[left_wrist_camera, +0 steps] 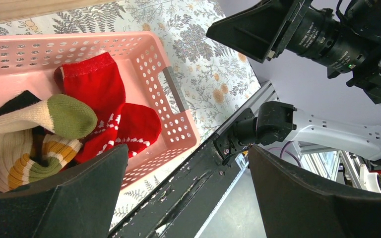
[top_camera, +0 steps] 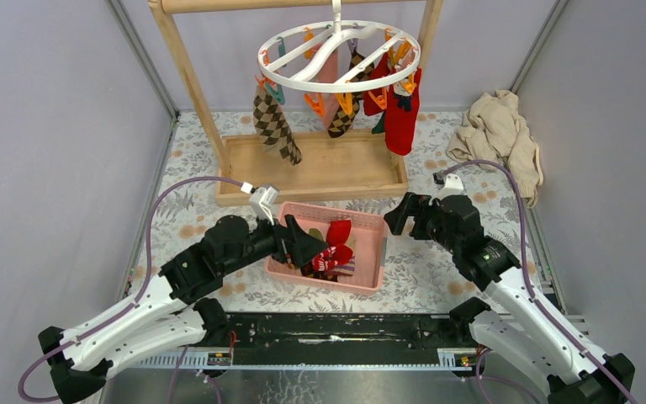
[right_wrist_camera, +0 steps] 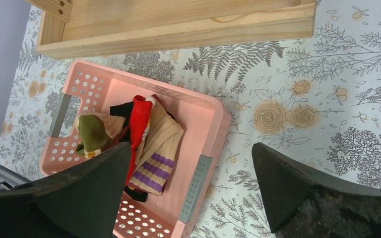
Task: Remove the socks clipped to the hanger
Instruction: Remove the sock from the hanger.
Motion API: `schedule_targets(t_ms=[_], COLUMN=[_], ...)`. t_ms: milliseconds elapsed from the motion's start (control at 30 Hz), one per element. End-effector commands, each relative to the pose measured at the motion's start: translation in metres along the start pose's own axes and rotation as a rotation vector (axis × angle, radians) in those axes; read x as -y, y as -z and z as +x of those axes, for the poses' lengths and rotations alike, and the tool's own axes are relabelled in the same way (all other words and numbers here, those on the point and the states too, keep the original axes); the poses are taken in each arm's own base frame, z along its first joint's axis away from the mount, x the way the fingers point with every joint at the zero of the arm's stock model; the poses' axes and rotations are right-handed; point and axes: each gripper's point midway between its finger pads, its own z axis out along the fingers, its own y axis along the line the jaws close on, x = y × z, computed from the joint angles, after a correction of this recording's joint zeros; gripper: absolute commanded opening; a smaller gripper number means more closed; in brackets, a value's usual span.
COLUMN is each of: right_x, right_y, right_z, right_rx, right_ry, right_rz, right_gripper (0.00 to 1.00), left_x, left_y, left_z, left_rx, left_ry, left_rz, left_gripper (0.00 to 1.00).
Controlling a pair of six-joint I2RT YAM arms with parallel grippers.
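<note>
The white ring hanger (top_camera: 336,55) hangs from the wooden rack's top bar. Several socks stay clipped to it: a brown argyle one (top_camera: 274,126) at left, another argyle one (top_camera: 346,114) in the middle and a red one (top_camera: 402,118) at right. My left gripper (top_camera: 307,244) is open and empty over the pink basket (top_camera: 370,252), which holds loose socks: red ones (left_wrist_camera: 109,109), a green-toed one (left_wrist_camera: 64,116) and a purple-striped one (right_wrist_camera: 154,158). My right gripper (top_camera: 399,215) is open and empty just right of the basket's far right corner. Both sets of fingers stand wide apart in the wrist views.
The wooden rack frame (top_camera: 185,67) stands on a wooden base tray (top_camera: 320,168) behind the basket. A beige cloth heap (top_camera: 500,135) lies at the back right. A black rail (top_camera: 336,328) runs along the near edge. Grey walls close in both sides.
</note>
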Motion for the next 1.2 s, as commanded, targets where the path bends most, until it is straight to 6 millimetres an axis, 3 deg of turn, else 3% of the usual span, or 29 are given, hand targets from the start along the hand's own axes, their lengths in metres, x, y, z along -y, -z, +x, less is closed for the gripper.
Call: schedule_targets(t_ms=[0,300,567,767,1000,1167], right_x=[-0.022,-0.017,-0.027,-0.022,-0.004,-0.005], right_y=[0.008,-0.012,-0.046,-0.064,-0.080,-0.090], right_z=[-0.031,-0.038,-0.083,-0.114,-0.115,-0.126], right_rx=[0.093,0.123,0.137,0.141,0.128,0.165], right_ry=[0.030,0.038,0.085,-0.007,-0.045,-0.054], right_rz=[-0.076,-0.040,0.026,-0.017,0.000,-0.020], right_gripper=[1.00,1.00,1.00,1.00,1.00,0.99], left_x=[0.015,0.012,0.014,0.012,0.008,0.000], left_y=[-0.001,-0.010,-0.009,-0.002,-0.001,-0.001], left_z=[-0.019,-0.023,-0.033,-0.032,-0.032,-0.026], left_rx=[0.065,0.067,0.095,0.102,0.111,0.109], left_ry=[-0.003,-0.016,-0.009,-0.007,-0.005,0.002], left_rz=[0.040,0.013,-0.003,-0.007,-0.022,-0.039], left_gripper=[0.99,0.99,0.99,0.99,0.99,0.99])
